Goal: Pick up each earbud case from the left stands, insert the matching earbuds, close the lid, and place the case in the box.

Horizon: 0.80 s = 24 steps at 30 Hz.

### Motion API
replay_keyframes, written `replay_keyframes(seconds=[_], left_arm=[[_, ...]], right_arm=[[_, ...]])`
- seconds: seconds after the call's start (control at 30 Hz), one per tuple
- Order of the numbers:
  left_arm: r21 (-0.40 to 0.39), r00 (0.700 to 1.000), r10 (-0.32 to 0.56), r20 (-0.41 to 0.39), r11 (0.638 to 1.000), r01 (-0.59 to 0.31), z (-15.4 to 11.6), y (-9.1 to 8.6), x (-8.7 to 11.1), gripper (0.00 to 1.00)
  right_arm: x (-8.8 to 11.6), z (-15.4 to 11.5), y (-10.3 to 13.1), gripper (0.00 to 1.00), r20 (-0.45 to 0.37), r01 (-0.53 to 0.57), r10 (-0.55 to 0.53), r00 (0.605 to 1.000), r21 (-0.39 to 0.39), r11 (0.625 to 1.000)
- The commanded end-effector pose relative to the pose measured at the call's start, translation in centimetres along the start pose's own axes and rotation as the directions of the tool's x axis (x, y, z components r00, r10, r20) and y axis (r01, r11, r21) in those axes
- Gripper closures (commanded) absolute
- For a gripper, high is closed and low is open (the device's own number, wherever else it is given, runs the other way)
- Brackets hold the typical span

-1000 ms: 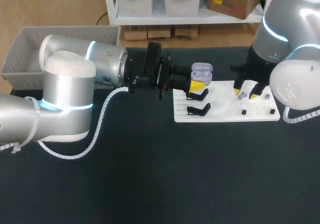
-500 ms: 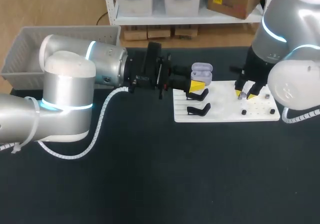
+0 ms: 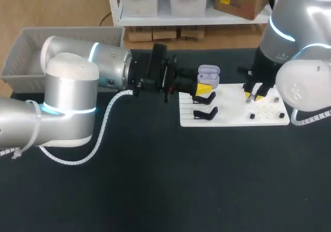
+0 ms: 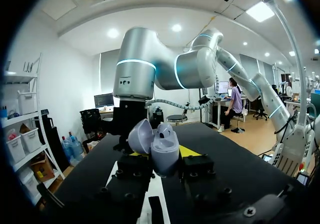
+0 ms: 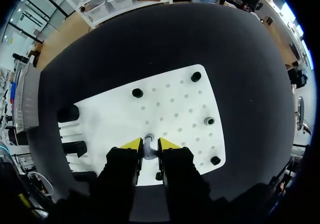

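There is one earbud case, pale lilac, and my left pincer is clenched on it from two sides, above the far left corner of the white board. The case stands upright with its opening up; its lid is swung open and leans to one side. Something small and rounded sits in the opening, but I cannot tell what it is.

My right pincer grasps one small grey earbud between its yellow tips, over the middle of the board; I cannot tell its long axis. On the board I count four dark pegs on its right half and three free black stands on its left edge.

One grey basket stands at the far left corner of the tabletop, and the left arm partly hides its inside.
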<state>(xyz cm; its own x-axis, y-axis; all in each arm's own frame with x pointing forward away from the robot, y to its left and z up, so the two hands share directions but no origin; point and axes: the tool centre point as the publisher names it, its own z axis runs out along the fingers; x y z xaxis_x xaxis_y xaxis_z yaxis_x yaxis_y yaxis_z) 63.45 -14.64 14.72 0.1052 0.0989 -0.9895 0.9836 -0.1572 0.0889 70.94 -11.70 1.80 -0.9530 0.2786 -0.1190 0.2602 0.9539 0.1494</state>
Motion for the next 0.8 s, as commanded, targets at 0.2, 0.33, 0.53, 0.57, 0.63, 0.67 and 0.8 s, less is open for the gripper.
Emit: replay_keyframes(seconds=[0.2, 0.33, 0.53, 0.57, 0.63, 0.67, 0.8], left_arm=[[-0.002, 1.0, 0.001, -0.001, 1.0, -0.001, 0.0, -0.1, 0.0, 1.0], [-0.002, 1.0, 0.001, -0.001, 1.0, -0.001, 0.0, -0.1, 0.0, 1.0], [-0.002, 1.0, 0.001, -0.001, 1.0, -0.001, 0.0, -0.1, 0.0, 1.0], [-0.002, 1.0, 0.001, -0.001, 1.0, -0.001, 0.0, -0.1, 0.0, 1.0], [-0.002, 1.0, 0.001, -0.001, 1.0, -0.001, 0.0, -0.1, 0.0, 1.0], [-0.002, 1.0, 0.001, -0.001, 1.0, -0.001, 0.0, -0.1, 0.0, 1.0], [-0.002, 1.0, 0.001, -0.001, 1.0, -0.001, 0.0, -0.1, 0.0, 1.0]], right_arm=[[1.1, -4.1, -1.3, 1.0, 0.026, -0.032, 0.032, 0.999, -0.02, 0.999], [1.2, -6.7, -2.1, 1.0, 0.047, -0.037, 0.039, 0.998, -0.043, 0.998], [2.1, -11.7, -2.3, 1.0, 0.035, 0.083, -0.081, 0.996, -0.056, 0.995], [2.2, -12.5, -2.2, 1.0, 0.032, 0.112, -0.11, 0.993, -0.052, 0.992], [2.5, -14.3, -1.9, 1.0, 0.021, 0.174, -0.173, 0.985, -0.046, 0.984], [2.7, -15.1, -1.6, 1.0, 0.021, 0.201, -0.2, 0.98, -0.035, 0.979], [3.3, -18.4, -0.5, 1.0, 0.013, 0.305, -0.305, 0.952, -0.034, 0.952]])
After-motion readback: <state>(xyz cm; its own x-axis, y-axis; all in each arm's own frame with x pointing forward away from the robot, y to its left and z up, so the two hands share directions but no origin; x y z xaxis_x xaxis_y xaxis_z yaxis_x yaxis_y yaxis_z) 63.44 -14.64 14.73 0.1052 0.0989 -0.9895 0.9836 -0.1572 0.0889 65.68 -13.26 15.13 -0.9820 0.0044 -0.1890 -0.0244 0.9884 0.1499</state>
